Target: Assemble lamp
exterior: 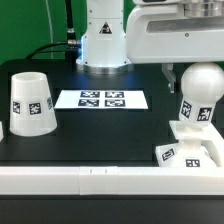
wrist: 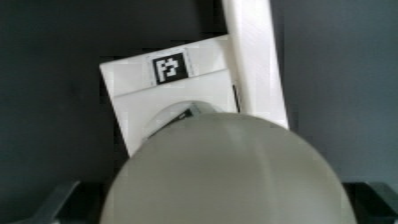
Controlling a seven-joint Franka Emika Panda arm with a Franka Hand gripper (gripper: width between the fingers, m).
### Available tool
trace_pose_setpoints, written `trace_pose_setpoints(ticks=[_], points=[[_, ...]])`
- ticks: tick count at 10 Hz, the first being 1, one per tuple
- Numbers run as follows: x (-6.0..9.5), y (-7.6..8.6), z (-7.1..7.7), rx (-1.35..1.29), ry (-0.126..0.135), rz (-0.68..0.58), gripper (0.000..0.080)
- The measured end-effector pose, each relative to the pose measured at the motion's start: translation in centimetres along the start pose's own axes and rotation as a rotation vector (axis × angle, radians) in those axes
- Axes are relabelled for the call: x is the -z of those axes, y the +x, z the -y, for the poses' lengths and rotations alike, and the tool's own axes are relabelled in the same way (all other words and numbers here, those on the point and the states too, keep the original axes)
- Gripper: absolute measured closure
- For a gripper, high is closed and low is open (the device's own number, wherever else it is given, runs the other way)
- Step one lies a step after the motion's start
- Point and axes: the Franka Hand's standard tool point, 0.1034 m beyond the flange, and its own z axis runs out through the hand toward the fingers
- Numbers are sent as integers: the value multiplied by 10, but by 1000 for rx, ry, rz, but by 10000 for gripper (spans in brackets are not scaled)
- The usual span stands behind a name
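Claw (exterior: pixel 198 78) down at the 3 o'clock side of the exterior view, and it is clamped on the bulb (exterior: pixel 205 92): the white ball is gripped from its sides, the jaws parted only as far as the ball allows. The bulb is held neck down, close to upright, directly over the base (exterior: pixel 190 150), and that looks deliberate, as the neck has to be brought into the base's socket. Whether the neck is already seated or just above the socket cannot be told.

From the wrist view the ball (wrist: pixel 222 170) is seen filling the lower frame, with the base (wrist: pixel 151 100) and its marker lying beyond it. Dark fingers (wrist: pixel 50 205) are glimpsed at either side of the ball, and nothing else is touched by them.

Outward from there, the shade (exterior: pixel 32 102) is left standing wide end down at 9 o'clock from the bulb, well apart, presumably parked until the bulb is in. The marker board (exterior: pixel 100 99) is seen flat between them, towards 10 o'clock from the bulb. All of it is carried by the black desk (exterior: pixel 110 140), and the base is kept just beside the white rail (exterior: pixel 90 180) at 6 o'clock, likely as a brace.
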Motion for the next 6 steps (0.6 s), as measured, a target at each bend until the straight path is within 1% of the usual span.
trace_pose_setpoints(ticks=[2, 4, 6], points=[[0, 0, 2, -207, 10, 2, 222], [0, 0, 3, -379, 27, 11, 222], [1, 4, -1, -427, 40, -8, 222]])
